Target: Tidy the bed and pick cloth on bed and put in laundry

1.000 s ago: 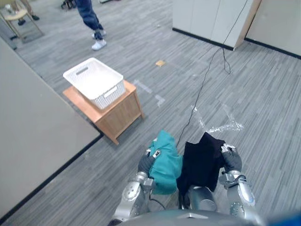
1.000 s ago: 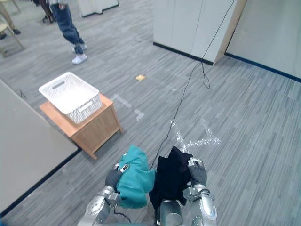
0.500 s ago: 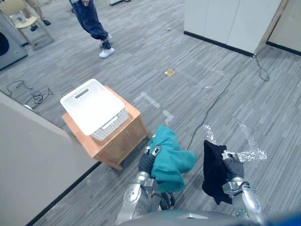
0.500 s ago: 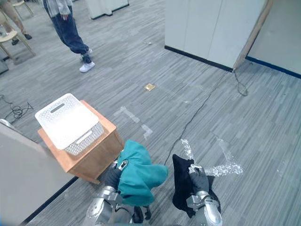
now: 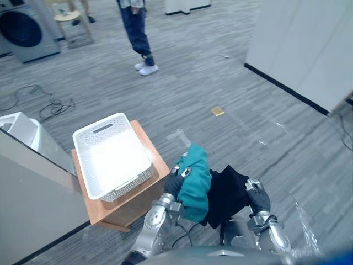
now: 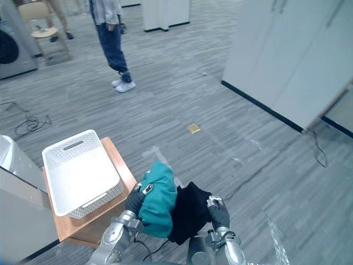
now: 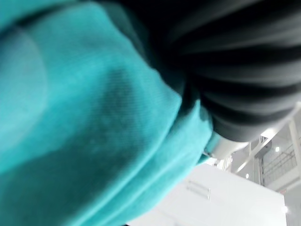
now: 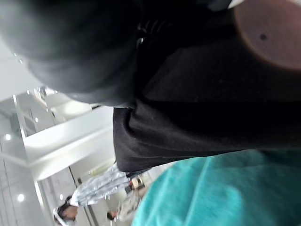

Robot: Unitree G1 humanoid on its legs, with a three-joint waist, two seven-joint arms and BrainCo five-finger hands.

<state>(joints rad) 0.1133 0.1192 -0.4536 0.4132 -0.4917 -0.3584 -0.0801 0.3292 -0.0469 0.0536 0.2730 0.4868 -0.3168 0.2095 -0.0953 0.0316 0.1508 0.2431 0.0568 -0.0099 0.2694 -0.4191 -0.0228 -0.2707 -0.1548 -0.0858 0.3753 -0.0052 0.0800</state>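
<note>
Left hand (image 5: pixel 174 184) — clutching teal cloth (image 5: pixel 196 179); right hand (image 5: pixel 256 194) — clutching black cloth (image 5: pixel 226 190), cloths touching. White laundry basket (image 5: pixel 110 157) on wooden counter (image 5: pixel 118 212), just beside.

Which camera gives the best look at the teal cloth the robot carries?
The left eye view: the whole teal cloth shows, bunched in the left hand beside the black cloth. The right eye view is nearly as good. The left wrist view gives close-up fabric; the right wrist view, a teal corner.

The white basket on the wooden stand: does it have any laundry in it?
Empty: the white basket shows a bare white bottom. The teal cloth hangs from the left hand, the black cloth from the right hand.
</note>
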